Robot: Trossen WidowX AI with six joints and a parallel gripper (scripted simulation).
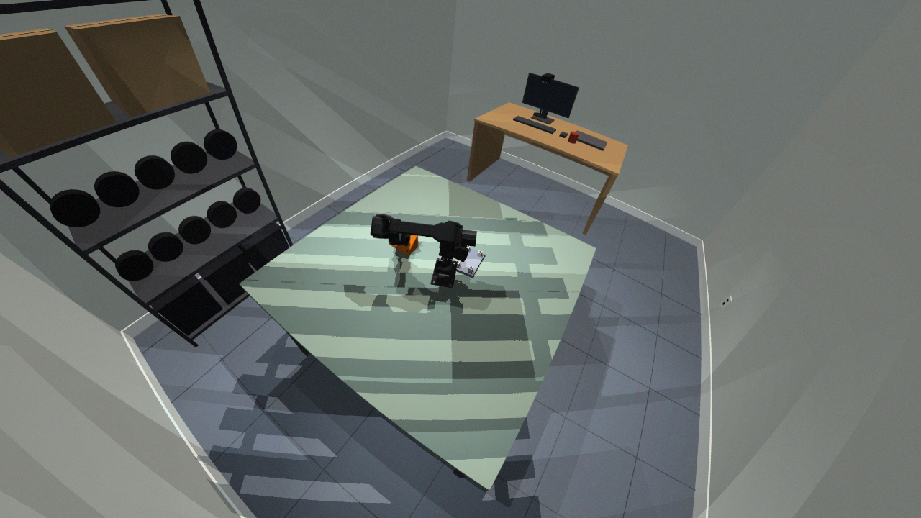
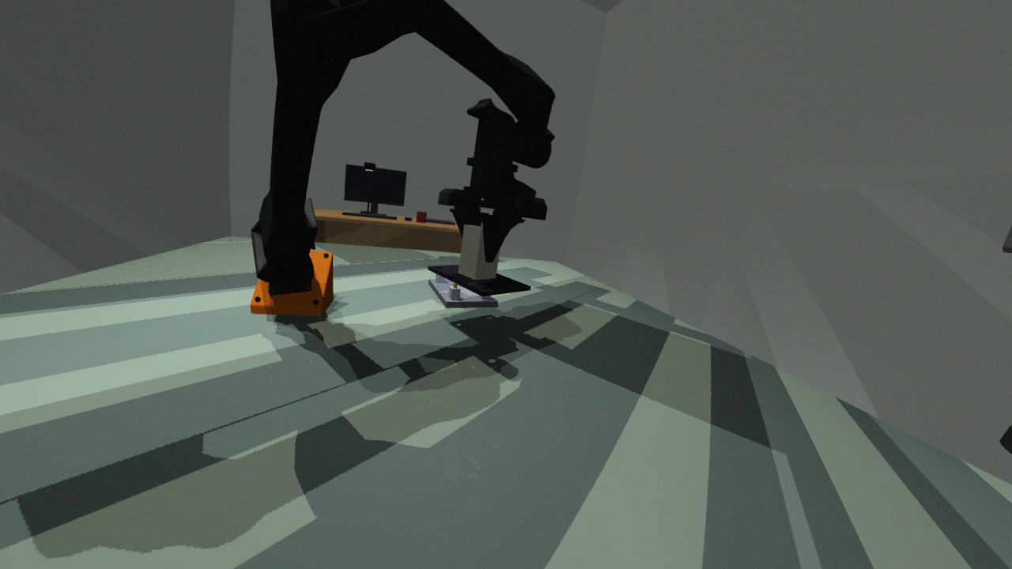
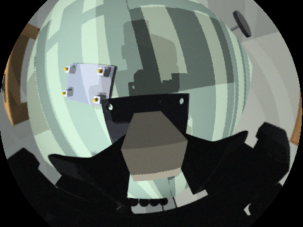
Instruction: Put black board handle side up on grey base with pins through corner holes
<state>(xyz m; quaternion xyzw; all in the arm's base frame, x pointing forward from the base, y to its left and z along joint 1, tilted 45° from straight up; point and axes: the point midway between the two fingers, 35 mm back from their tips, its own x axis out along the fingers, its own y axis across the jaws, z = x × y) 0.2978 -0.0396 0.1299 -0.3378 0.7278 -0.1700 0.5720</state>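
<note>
While the pincer (image 1: 444, 269) (image 2: 478, 243) (image 3: 150, 132) is pinching the handle (image 2: 474, 263) (image 3: 151, 129), the raised board (image 1: 442, 282) (image 2: 511, 284) (image 3: 145, 102) is needing level carrying toward the base (image 1: 472, 262) (image 2: 470, 302) (image 3: 83, 80), at the wrist view's ten o'clock.

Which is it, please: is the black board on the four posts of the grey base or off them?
Off: all four gold pins stand uncovered, and the pincer holds the board raised.

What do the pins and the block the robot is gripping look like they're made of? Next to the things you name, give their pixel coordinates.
The pins (image 3: 100, 70): perhaps polished brass or gilt metal, judging by their yellow-gold colour. The square handle (image 2: 478, 253) (image 3: 154, 145): possibly matt plastic or painted wood, plain beige-grey with flat faces.
</note>
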